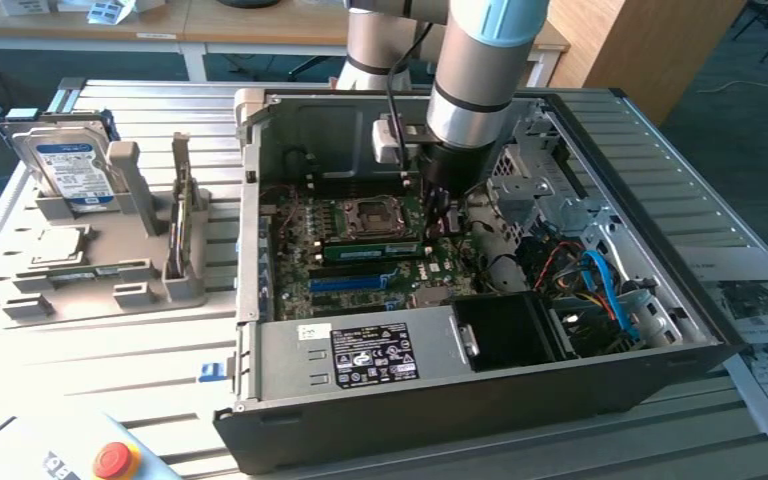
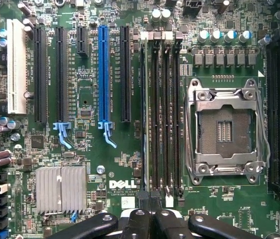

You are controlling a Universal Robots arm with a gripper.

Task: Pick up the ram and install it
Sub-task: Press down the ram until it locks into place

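Arm: reaches down from above into the open computer case (image 1: 704, 345), wrist close to vertical, its silver-and-blue forearm crossing the back wall in the exterior view.

Gripper (image 1: 448, 212): low over the motherboard (image 2: 125, 164), just beside the empty processor socket (image 2: 227, 130). From the wrist view I read the gripper (image 2: 151, 204) as having both fingers pressed together, tips sitting at one end of the bank of memory slots (image 2: 160, 114). I can make out nothing pinched between them.

Ram (image 1: 371, 250): green stick standing on edge in the slot area next to the socket, running toward the exterior view's left from just under the gripper. It looks seated, though from this angle I cannot be sure it is fully down. In the wrist view it is edge-on and I cannot pick it out reliably among the slots.

Holding fixture (image 1: 117, 280): grey, on the table at the exterior view's left, well apart from the gripper, carrying the hard drive (image 1: 71, 170).

Hidden or cut off: fingertips in the exterior view are lost in shadow behind the wrist; the gripper body is cropped by the wrist view's edge.
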